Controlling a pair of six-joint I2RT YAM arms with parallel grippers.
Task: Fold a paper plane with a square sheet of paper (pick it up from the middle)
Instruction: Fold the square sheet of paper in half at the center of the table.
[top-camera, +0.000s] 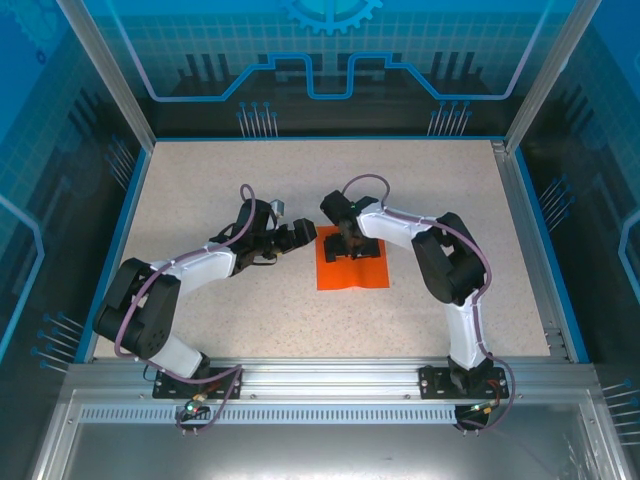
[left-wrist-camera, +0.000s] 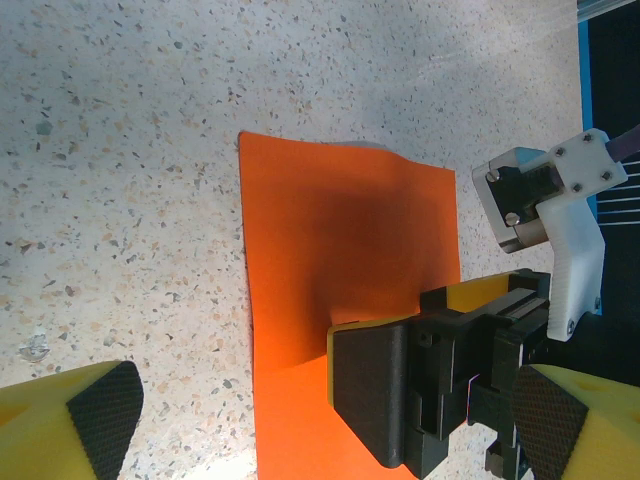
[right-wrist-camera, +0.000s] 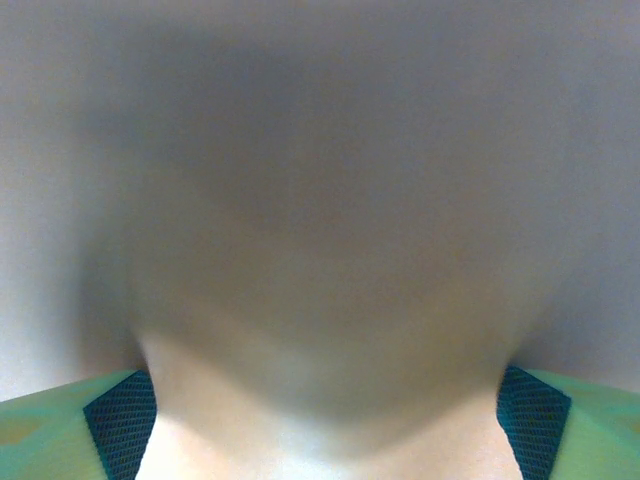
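Two robot arms reach inward over a speckled pale table (top-camera: 200, 180). A bright orange square sheet of paper (top-camera: 352, 276) lies near the middle of the table, unfolded and mostly flat.

From above, the right gripper (top-camera: 350, 247) hangs directly over the upper middle part of the sheet, pointing down at it. In the right wrist view its two fingers (right-wrist-camera: 120, 430) sit in the bottom corners, wide apart, so the jaws are open. Everything between them is a grey blur, so whether they touch the paper cannot be told.

The left gripper (top-camera: 300, 236) sits just beside the sheet's upper left corner, off the paper and aimed toward it. In the left wrist view its yellow, black-padded fingers (left-wrist-camera: 100, 415) are spread wide and hold nothing. One is over bare table at one side of the sheet and the other beyond the opposite side. The orange sheet stretches away between them, with a slight hump along its far edge. The black body of the right gripper stands on or just above the near part of the paper.
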